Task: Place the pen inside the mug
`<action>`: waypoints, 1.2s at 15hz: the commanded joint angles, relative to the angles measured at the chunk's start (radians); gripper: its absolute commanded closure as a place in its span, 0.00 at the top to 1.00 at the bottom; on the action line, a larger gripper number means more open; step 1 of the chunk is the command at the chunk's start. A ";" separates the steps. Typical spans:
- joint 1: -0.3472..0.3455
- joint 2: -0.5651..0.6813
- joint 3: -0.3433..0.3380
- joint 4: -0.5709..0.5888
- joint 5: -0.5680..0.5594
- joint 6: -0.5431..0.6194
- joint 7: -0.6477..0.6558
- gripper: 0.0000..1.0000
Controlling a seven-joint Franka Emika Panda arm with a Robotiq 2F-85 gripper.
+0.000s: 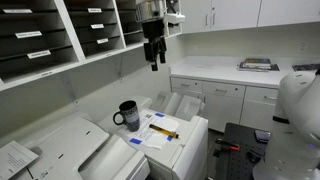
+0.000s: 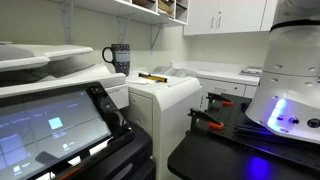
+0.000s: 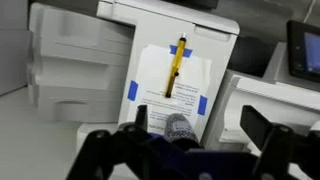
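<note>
The yellow-orange pen (image 1: 163, 131) lies flat on a white paper taped with blue patches on top of a white printer (image 1: 190, 140). It also shows in an exterior view (image 2: 152, 76) and in the wrist view (image 3: 176, 68). The black mug (image 1: 128, 115) stands upright beside the paper, its handle showing in both exterior views (image 2: 118, 58). In the wrist view the mug (image 3: 180, 128) sits just below the paper, partly behind the gripper body. My gripper (image 1: 154, 64) hangs high above the printer, open and empty (image 3: 200, 125).
Wall shelves with dark trays (image 1: 40, 45) run behind the gripper. A large copier (image 2: 60, 120) stands beside the printer. A counter with white cabinets (image 1: 230, 85) is at the back. A black table with orange-handled tools (image 2: 215, 125) and the white robot base (image 2: 290, 80) stand nearby.
</note>
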 commanded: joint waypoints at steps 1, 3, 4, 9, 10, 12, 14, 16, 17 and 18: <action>-0.001 0.001 0.001 0.003 0.000 -0.002 0.000 1.00; -0.001 0.001 0.001 0.003 0.000 -0.002 0.000 1.00; -0.001 0.001 0.001 0.003 0.000 -0.002 0.000 1.00; 0.000 0.019 -0.002 -0.119 0.016 0.167 0.004 1.00; -0.001 0.041 -0.002 -0.155 0.014 0.202 0.006 1.00; -0.002 0.089 -0.012 -0.214 0.032 0.266 -0.013 1.00; -0.012 0.140 -0.014 -0.261 0.030 0.306 -0.011 1.00; -0.020 0.175 -0.019 -0.310 0.016 0.341 -0.018 1.00; -0.024 0.193 -0.021 -0.329 0.015 0.354 -0.016 1.00; -0.029 0.205 -0.022 -0.358 0.011 0.388 -0.007 1.00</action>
